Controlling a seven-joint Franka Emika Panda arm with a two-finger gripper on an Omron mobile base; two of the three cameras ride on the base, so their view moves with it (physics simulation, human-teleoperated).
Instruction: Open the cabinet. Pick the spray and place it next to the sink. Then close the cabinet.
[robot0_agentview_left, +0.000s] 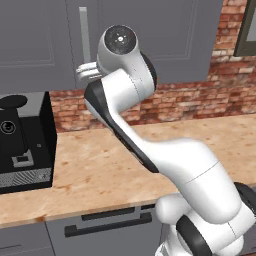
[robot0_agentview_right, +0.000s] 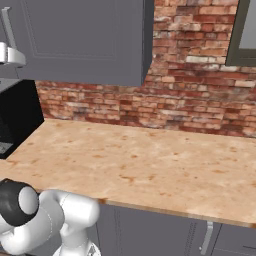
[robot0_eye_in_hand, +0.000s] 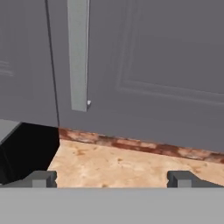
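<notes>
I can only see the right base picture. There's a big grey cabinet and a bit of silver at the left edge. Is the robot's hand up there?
Observer: Yes. In the left base view the gripper sits just below the cabinet's silver bar handle.
Operator: Is it grabbing the handle?
Observer: No. In the hand view the fingertips stand wide apart, below the handle's lower end, holding nothing.
Operator: What's the black thing on my left?
Observer: A coffee machine standing on the counter.
</notes>
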